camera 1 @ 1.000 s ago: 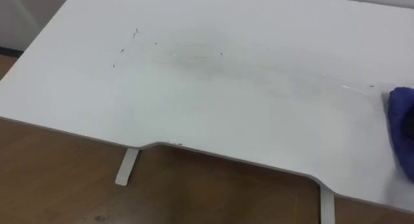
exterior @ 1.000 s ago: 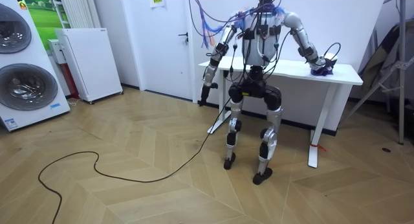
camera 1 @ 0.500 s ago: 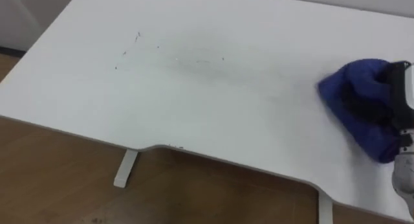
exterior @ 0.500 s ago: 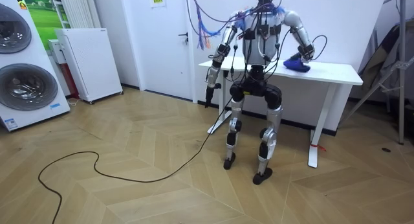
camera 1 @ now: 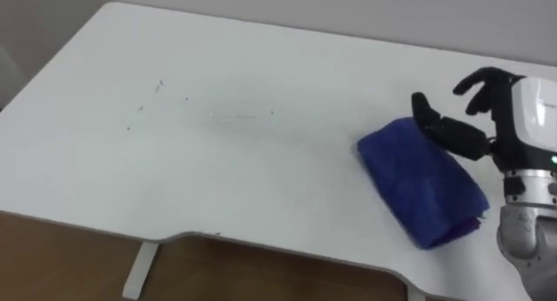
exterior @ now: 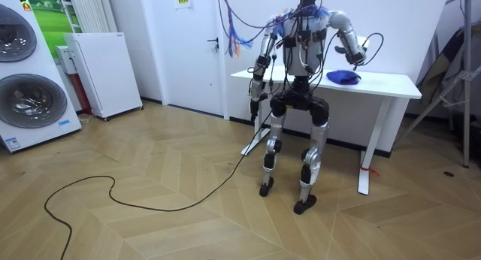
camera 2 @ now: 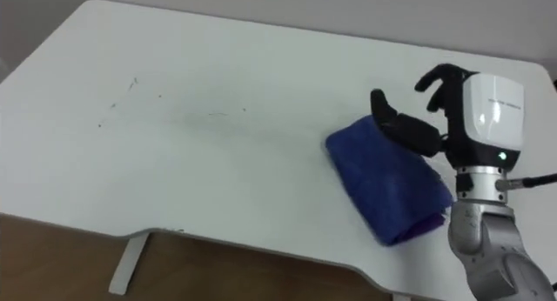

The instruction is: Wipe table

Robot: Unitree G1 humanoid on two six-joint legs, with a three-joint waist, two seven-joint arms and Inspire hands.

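Room view gives you the height: the robot stands at the white table, its right hand is raised above the blue cloth, and its left hand hangs low by the table's front edge. From the eye views you get the detail: the right hand is loosely spread and holds nothing, with its thumb reaching toward the cloth. The cloth lies folded on the table's right part, well apart from small dark specks on the left.
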